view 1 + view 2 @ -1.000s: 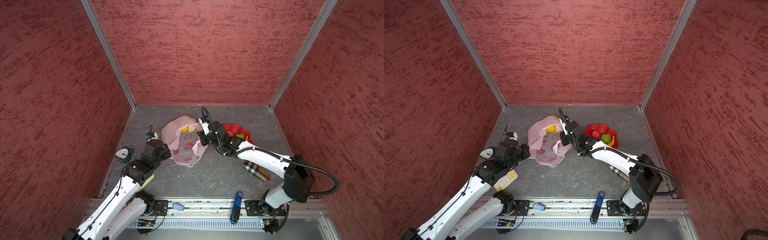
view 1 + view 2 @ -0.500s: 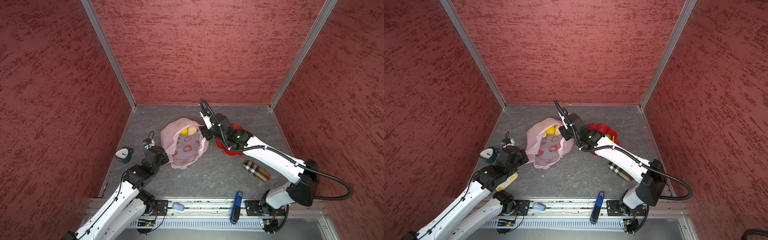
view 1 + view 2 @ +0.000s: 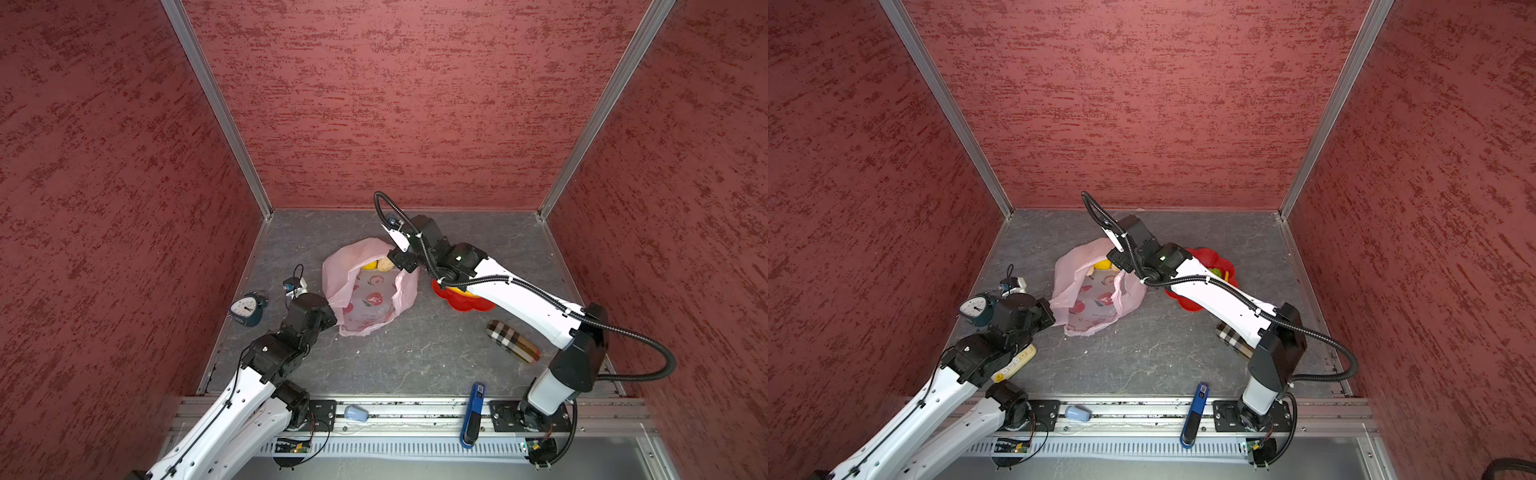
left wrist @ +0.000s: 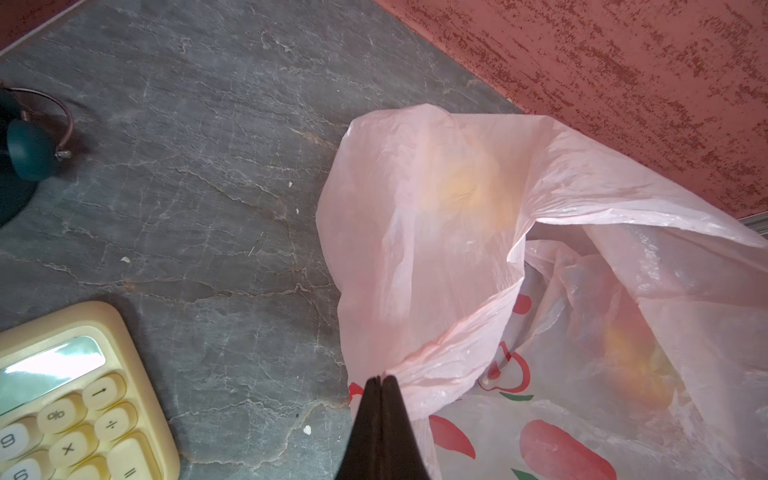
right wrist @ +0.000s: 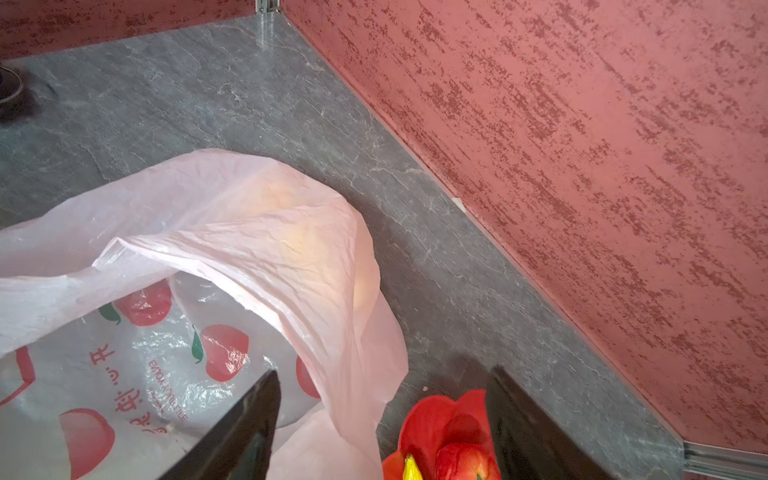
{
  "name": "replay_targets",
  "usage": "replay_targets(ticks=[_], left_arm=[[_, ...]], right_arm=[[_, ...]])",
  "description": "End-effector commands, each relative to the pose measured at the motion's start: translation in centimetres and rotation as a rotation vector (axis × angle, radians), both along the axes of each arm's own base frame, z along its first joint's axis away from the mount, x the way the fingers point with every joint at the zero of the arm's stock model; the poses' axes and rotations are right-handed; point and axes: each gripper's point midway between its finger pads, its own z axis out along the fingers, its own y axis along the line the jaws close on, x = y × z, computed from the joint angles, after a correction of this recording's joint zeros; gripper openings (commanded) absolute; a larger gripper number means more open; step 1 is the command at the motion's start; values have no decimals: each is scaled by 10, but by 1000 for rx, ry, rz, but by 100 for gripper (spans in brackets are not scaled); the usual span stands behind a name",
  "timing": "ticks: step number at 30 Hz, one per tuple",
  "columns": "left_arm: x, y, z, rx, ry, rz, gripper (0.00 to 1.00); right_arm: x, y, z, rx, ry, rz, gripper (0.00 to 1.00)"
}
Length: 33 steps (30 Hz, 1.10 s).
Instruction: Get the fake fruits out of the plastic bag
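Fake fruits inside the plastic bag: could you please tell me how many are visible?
2: a yellow fruit and a beige fruit, side by side at the far end of the plastic bag. More may be hidden behind the pink film.

Mottled red walls [image 3: 395, 104] meet at aluminium strips [image 3: 219, 108]; grey veined stone floor [image 3: 415, 353].

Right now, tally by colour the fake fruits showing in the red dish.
Red: 1, apple
Yellow: 1, banana
Green: 1, round fruit
Total: 3 showing; the right arm hides part of the dish.
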Motion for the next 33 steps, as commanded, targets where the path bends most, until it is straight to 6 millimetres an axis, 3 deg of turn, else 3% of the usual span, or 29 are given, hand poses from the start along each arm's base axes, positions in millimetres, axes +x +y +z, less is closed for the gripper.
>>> replay_targets(ticks=[1,5,11,16,23,33], left_arm=[[1,3,9,-11,-35,22,3],[1,7,21,-24,-67,46,3],[7,7,43,-40,-128,55,4],[9,1,50,-39,-136,24,3],[8,-4,48,-50,-131,-8,4],[5,-5,48,-48,-125,-29,4]], right_arm=[[-12,-9,29,-7,-40,46,80],[-23,-12,37,71,-1,34,82],[-42,-20,5,170,134,-23,84],[-52,-27,8,160,130,3,84],[-34,-17,-10,-46,80,83,84],[7,15,-55,-245,57,138,84]])
